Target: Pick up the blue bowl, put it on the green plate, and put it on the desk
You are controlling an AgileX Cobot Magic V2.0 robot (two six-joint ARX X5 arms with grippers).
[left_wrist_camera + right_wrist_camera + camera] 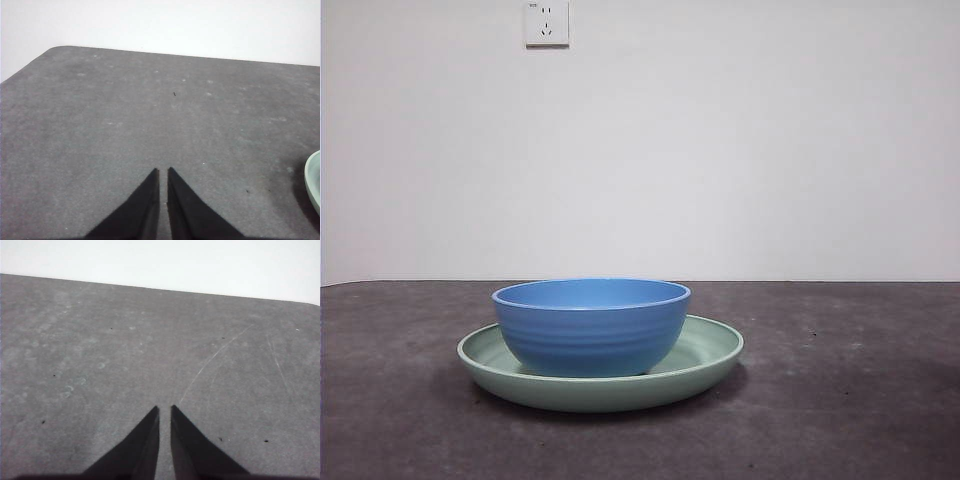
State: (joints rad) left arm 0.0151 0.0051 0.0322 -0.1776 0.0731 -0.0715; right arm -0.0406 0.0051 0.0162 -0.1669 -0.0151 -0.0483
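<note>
Tabletop (840,400) was dark grey, mottled, and ran bare to both sides of the dishes in the front view; back edge met a white wall (720,150) with a socket (546,22) high up. Left wrist view showed a rounded tabletop corner at the far side and open surface all round the fingers. Right wrist view showed open surface too, a few thin scratches, another rounded corner at the far edge.

Plate (710,352) sat flat on the tabletop, about mid-frame in the front view, rim raised all round. A sliver of its rim also showed at the edge of the left wrist view, well apart from that arm's fingers.

Bowl (592,325) stood upright inside the plate, resting on its floor, narrower than the plate so plate rim showed on both sides. Nothing visible inside the bowl from this low angle.

Left gripper (163,171): fingers clenched, tips nearly touching, holding nothing, over bare tabletop. Right gripper (164,409): same, fingers drawn together, holding nothing, over bare tabletop. Neither arm showed in the front view.
</note>
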